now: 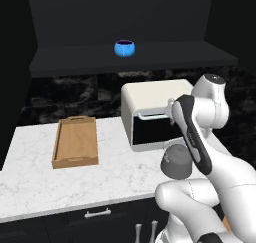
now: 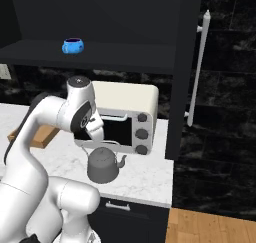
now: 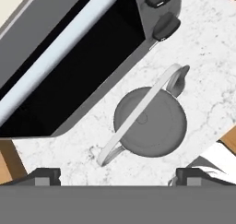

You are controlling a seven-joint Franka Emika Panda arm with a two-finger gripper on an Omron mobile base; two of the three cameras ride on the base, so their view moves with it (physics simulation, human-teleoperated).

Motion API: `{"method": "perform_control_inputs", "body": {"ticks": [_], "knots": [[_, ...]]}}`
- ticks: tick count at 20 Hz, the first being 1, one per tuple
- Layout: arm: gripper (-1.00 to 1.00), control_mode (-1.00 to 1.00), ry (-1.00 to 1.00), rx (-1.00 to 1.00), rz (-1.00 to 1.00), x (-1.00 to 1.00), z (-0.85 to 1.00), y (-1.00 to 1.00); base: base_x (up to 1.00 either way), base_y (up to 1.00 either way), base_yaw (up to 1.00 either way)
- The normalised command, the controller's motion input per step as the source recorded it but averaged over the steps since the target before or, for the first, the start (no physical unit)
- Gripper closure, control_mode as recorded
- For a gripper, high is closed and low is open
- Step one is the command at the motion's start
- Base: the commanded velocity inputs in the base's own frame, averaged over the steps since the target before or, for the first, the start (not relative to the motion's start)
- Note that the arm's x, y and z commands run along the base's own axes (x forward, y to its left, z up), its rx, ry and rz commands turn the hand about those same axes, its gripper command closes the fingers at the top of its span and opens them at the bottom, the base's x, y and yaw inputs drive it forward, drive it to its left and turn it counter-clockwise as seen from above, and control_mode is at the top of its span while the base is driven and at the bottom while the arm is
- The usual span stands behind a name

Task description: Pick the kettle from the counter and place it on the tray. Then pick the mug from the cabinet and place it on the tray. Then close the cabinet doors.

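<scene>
Hand view looks almost straight down on the squat dark-grey metal kettle [image 3: 150, 121], thin arched wire handle running diagonally across the lid, short spout toward the upper right of that pic. The two-finger gripper [image 3: 117, 179] hangs above it w/ jaws wide apart, one tip at each bottom corner, nothing between them. Kettle sits on the white marble-look counter [image 1: 115, 172] just in front of the cream toaster oven w/ dark glass door [image 1: 155, 114], near the counter's right end. The rectangular light-brown wooden tray [image 1: 75, 142] lies well to the left, nothing on it; small bright-blue mug [image 1: 124, 48] is up on the dark shelf of the black wall cabinet [image 1: 125, 62], and the tall black cabinet door w/ long silver handle [image 2: 182, 72] stands open. Step in hand, I'd judge: grab the kettle, so task is at its very start. To do it well: centre over the top of the arch, make sure the fingers straddle the wire crosswise rather than along it, descend straight, shut on the wire at its apex so the kettle hangs level. Risks: the thin wire slipping sideways, kettle swinging when lifted, wrist brushing the oven front; lift clear before moving left to the tray
</scene>
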Motion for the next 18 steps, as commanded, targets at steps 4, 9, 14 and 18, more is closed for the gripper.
{"method": "perform_control_inputs", "body": {"ticks": [4, 9, 14, 18], "knots": [[-1.0, -1.0, 0.05, 0.06, -0.1, 0.0, -0.16, -0.18, 0.0, 0.0, 0.0], [-1.0, -1.0, 0.09, 0.04, -0.09, 0.08, -0.2, -0.14, 0.0, 0.0, 0.0], [-1.0, -1.0, 0.09, 0.05, -0.03, 0.21, -0.21, -0.13, 0.0, 0.0, 0.0], [-1.0, -1.0, 0.11, 0.04, -0.01, 0.26, -0.25, -0.12, 0.0, 0.0, 0.0]]}}
